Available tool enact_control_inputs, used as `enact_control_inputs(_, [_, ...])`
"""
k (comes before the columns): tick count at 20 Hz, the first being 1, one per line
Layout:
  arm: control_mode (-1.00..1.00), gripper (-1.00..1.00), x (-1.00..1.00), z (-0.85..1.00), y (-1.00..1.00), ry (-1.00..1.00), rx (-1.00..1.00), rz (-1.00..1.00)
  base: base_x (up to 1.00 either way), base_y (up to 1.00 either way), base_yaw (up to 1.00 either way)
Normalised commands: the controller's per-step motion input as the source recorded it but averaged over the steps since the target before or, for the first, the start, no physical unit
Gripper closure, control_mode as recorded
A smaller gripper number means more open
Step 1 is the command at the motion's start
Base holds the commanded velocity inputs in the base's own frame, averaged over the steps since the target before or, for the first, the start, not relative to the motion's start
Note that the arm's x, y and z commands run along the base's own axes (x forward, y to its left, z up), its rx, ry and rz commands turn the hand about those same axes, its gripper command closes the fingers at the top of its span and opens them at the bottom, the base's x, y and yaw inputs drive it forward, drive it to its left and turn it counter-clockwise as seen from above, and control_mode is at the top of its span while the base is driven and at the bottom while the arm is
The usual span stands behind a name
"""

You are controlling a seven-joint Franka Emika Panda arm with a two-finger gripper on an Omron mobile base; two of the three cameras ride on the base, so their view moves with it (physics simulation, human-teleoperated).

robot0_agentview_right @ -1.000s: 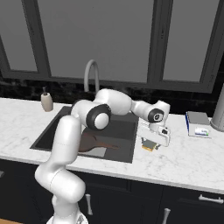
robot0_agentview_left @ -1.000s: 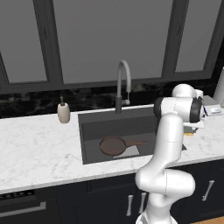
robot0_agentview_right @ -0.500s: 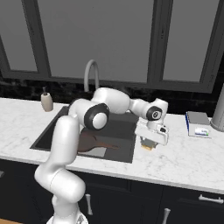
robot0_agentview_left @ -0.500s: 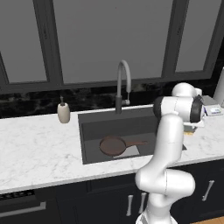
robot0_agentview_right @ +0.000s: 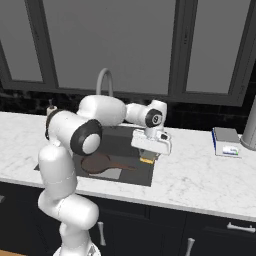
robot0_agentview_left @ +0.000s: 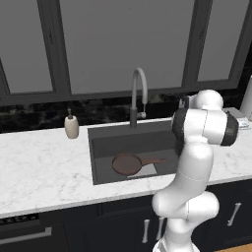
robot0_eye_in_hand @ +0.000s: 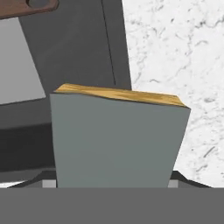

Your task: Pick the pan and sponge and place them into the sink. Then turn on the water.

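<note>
Sponge (robot0_eye_in_hand: 116, 135) at sink (robot0_eye_in_hand: 78, 57) rim

Ahead of me a white marble counter (robot0_agentview_left: 44, 170) veined in grey runs the width of the kitchen, backed by a black, glossy stone backsplash (robot0_agentview_left: 34, 117). Above it stand tall windows (robot0_agentview_right: 107, 42) with dark frames and flat grey panes. Below the counter are dark cabinets (robot0_agentview_right: 210, 235) with slim silver handles (robot0_agentview_left: 234, 214). A small beige soap dispenser (robot0_agentview_left: 72, 126) stands on the counter, and a blue-and-white flat box (robot0_agentview_right: 226, 142) lies near the backsplash on the far side.
</note>
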Motion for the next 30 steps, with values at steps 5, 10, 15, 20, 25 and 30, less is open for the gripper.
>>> enact_control_inputs(5, [-1.0,1.0,-0.21,0.02,1.0,0.0,-0.05,0.0,0.0,0.0,0.0])
enact_control_inputs(10, [-1.0,1.0,-0.11,0.06,1.0,-0.03,-0.02,0.0,0.0,0.0,0.0])
enact_control_inputs(15, [-1.0,1.0,0.03,0.34,1.0,-0.01,0.0,-0.01,0.0,0.0,0.0])
enact_control_inputs(20, [-1.0,1.0,0.24,-0.09,0.97,-0.06,0.01,-0.01,0.0,0.0,0.0])
enact_control_inputs(25, [-1.0,1.0,0.56,-0.58,0.91,-0.15,0.0,-0.11,0.0,0.0,0.0])
enact_control_inputs(30, [-1.0,1.0,0.56,-0.36,0.29,-0.14,0.0,-0.03,0.0,0.0,0.0])
